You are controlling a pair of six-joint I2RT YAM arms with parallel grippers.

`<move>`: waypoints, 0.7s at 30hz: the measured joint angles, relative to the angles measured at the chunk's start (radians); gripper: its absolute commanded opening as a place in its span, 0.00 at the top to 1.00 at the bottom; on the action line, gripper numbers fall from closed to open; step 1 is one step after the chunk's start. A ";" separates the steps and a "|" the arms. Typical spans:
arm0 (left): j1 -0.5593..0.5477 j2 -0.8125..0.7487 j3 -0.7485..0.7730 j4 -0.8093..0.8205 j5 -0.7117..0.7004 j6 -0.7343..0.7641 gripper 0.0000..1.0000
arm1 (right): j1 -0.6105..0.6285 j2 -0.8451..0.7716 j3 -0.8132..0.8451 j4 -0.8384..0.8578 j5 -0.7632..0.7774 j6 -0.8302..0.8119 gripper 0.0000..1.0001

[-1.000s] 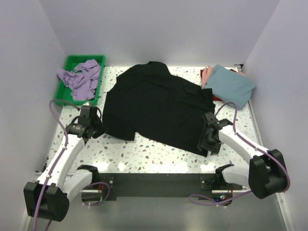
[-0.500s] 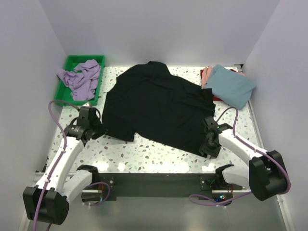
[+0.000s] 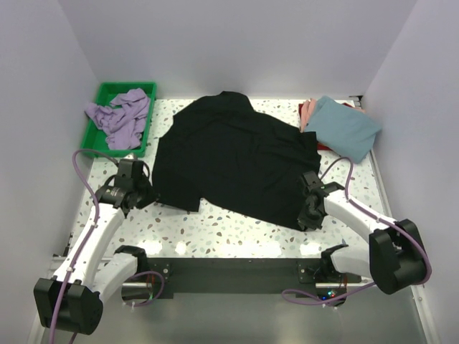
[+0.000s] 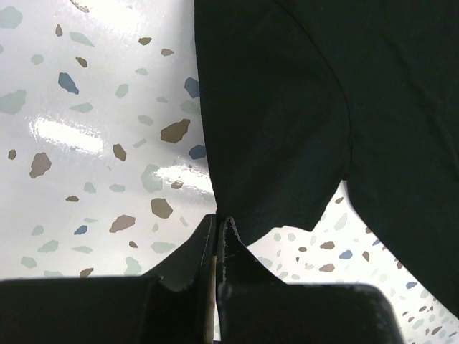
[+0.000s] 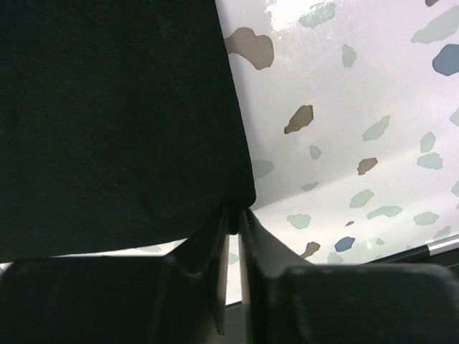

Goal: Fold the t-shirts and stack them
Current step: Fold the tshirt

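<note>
The large black t-shirt (image 3: 237, 158) lies spread and rumpled over the middle of the table. My left gripper (image 3: 147, 193) is at its near-left edge, shut on a tip of black cloth (image 4: 287, 107), jaws pressed together (image 4: 219, 222). My right gripper (image 3: 308, 215) is at the shirt's near-right corner (image 5: 115, 115), jaws closed on that corner (image 5: 235, 213). A lavender t-shirt (image 3: 118, 115) lies crumpled in the green tray (image 3: 107, 89). A folded teal-blue t-shirt (image 3: 344, 127) rests on a pink one (image 3: 307, 109) and a dark red one (image 3: 323, 147) at the back right.
The green tray stands at the back left against the wall. Grey walls close in the table on the left, back and right. Bare speckled tabletop (image 3: 215, 229) shows between the black shirt and the arm bases.
My right gripper has closed onto the black shirt's near-right corner and lowered slightly. The left gripper has stayed shut on its piece of cloth.
</note>
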 measured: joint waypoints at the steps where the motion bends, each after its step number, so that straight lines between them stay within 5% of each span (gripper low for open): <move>1: 0.000 0.000 0.000 -0.003 0.000 0.000 1.00 | 0.000 0.004 0.002 0.003 0.000 -0.002 0.93; 3: 0.002 0.000 0.002 -0.007 0.000 0.002 1.00 | 0.000 0.013 0.008 0.002 0.000 -0.005 1.00; 10: 0.035 0.009 0.086 -0.065 -0.008 0.045 1.00 | -0.001 0.027 0.028 -0.013 -0.032 -0.031 1.00; 21: 0.056 -0.068 0.187 -0.211 -0.059 0.085 1.00 | 0.000 -0.076 0.100 -0.261 -0.128 -0.093 1.00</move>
